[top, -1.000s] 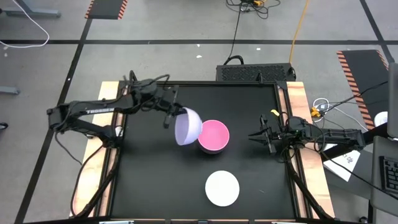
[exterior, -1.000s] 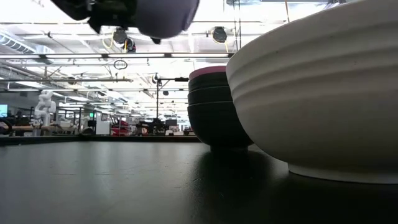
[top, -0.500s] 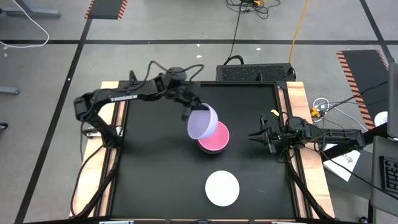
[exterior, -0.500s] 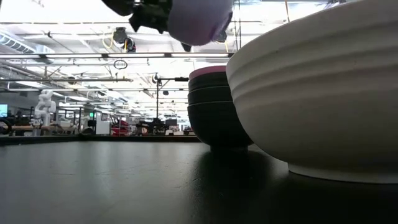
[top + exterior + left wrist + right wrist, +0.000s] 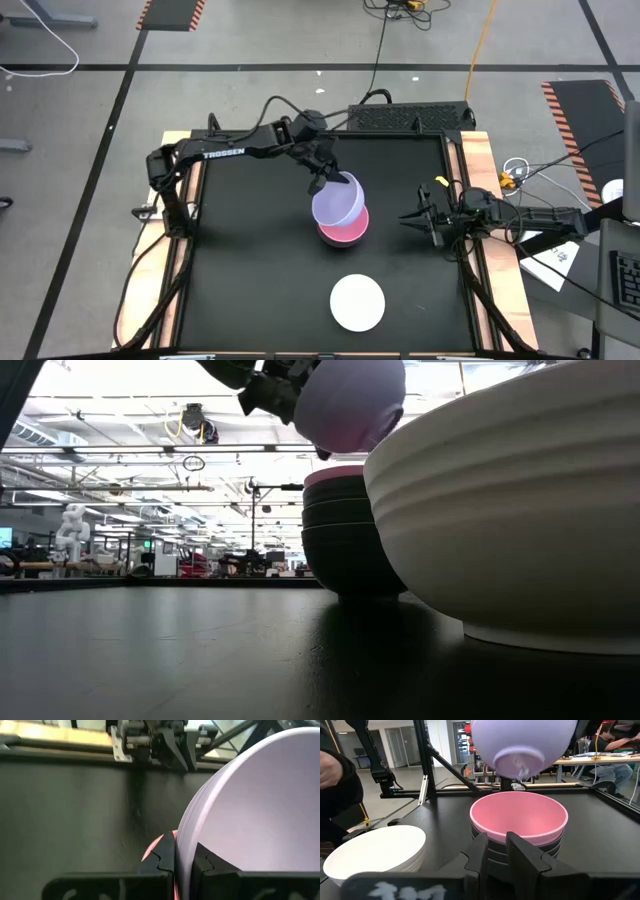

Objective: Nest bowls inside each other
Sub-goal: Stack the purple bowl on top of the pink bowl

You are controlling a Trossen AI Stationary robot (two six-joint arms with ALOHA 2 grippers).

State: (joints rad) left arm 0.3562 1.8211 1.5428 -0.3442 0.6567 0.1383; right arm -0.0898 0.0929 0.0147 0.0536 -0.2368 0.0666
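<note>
You had the left gripper (image 5: 322,180) pinching the rim of the purple bowl (image 5: 338,200), holding it tilted in the air just above the pink bowl (image 5: 345,228), not touching it. The pink bowl sat on top of a stack of black bowls (image 5: 345,545) near the middle of the table (image 5: 240,290). The white bowl (image 5: 357,302) stood alone toward the table's front edge, well apart from the stack. Your right gripper (image 5: 408,219) waited near the right edge, fingers (image 5: 479,857) slightly parted and pinching nothing, pointed at the stack.
</note>
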